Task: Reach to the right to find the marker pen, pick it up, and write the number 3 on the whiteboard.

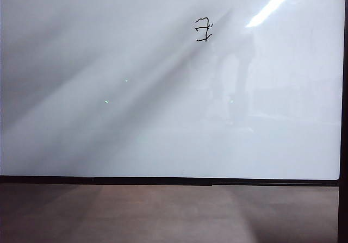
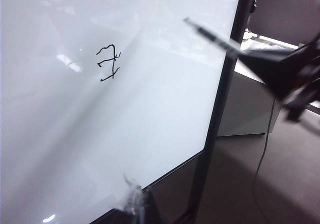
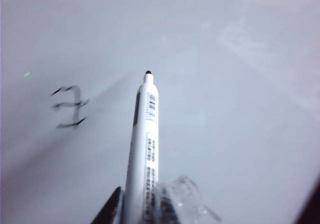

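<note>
The right gripper (image 3: 142,211) is clamped on the marker pen (image 3: 145,139), tip clear of the whiteboard (image 1: 109,134). The number 3 (image 1: 203,30) lies near the far edge, beside the tip. The left gripper (image 2: 134,204) hangs by the right edge; jaw state indeterminate.

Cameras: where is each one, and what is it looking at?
Exterior view: off the arms, facing the board with the 3; hardly any robot shows.
Left wrist view: on the left arm, sees the board from the side; left claw at the edge, right claw with the pen.
Right wrist view: on the right arm, looks along the pen.
All share the board and the 3.
</note>
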Robot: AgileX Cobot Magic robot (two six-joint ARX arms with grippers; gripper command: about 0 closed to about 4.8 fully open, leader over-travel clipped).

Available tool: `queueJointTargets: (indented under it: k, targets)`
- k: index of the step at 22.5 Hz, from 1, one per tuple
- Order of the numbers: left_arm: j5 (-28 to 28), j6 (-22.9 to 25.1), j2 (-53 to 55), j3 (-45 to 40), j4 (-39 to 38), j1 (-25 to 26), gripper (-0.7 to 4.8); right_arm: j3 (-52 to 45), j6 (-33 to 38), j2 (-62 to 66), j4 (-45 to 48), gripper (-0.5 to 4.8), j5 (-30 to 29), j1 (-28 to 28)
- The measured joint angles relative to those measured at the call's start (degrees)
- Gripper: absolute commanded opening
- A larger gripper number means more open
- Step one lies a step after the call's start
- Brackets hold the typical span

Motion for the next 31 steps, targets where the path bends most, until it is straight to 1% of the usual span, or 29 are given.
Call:
queueJointTargets:
  k: [4,9,12,16,20,21,23,25,27,28,29,31]
  targets:
    - [0.0,0.0,0.0,0.02,0.02,0.0,-0.05,0.02,0.0,-8.81,-6.43,0.21,1.46,-4.11]
    - [0.31,0.0,0.0,0.02,0.0,0.0,-0.05,0.02,0.0,-18.29,-14.25,0.21,1.62,-12.15]
    - [0.72,0.0,0.0,0.0,-0.02,0.0,-0.05,0.0,0.0,-21.86,-18.53,0.21,1.64,-17.14]
    - [1.27,0.0,0.0,0.0,0.0,0.0,-0.05,0.02,0.02,-23.89,-21.75,0.21,0.35,-21.88]
    - [1.27,0.0,-0.17,0.02,-0.04,0.0,-0.05,-0.22,0.79,-25.59,-24.48,0.21,-3.67,-21.66]
    - [1.27,0.0,-1.16,0.0,-0.63,0.0,-0.05,-0.24,2.67,-26.97,-25.57,0.21,-6.34,-21.09]
    - [1.2,0.02,-3.69,0.02,-1.95,-0.02,-0.05,-0.2,5.2,-29.16,-27.76,0.21,-9.42,-19.71]
    - [-0.66,0.79,-6.99,-0.52,-4.2,-0.02,-0.05,-0.24,5.6,-30.82,-31.02,0.21,-11.54,-18.45]
    - [-2.49,1.51,-10.95,-4.28,-4.72,0.0,-0.05,-1.86,5.62,-32.85,-32.94,0.21,-15.1,-17.92]
    - [-2.86,1.51,-12.28,-5.84,-4.96,0.0,-0.05,-2.69,5.64,-33.53,-33.29,0.21,-15.76,-17.88]
    - [-3.54,1.53,-15.56,-9.38,-5.81,-0.02,-0.05,-4.83,5.62,-35.21,-33.83,0.21,-16.44,-17.84]
    - [-3.8,1.51,-19.74,-13.84,-5.86,-0.02,-0.05,-8.39,5.64,-37.99,-33.83,0.22,-16.48,-17.86]
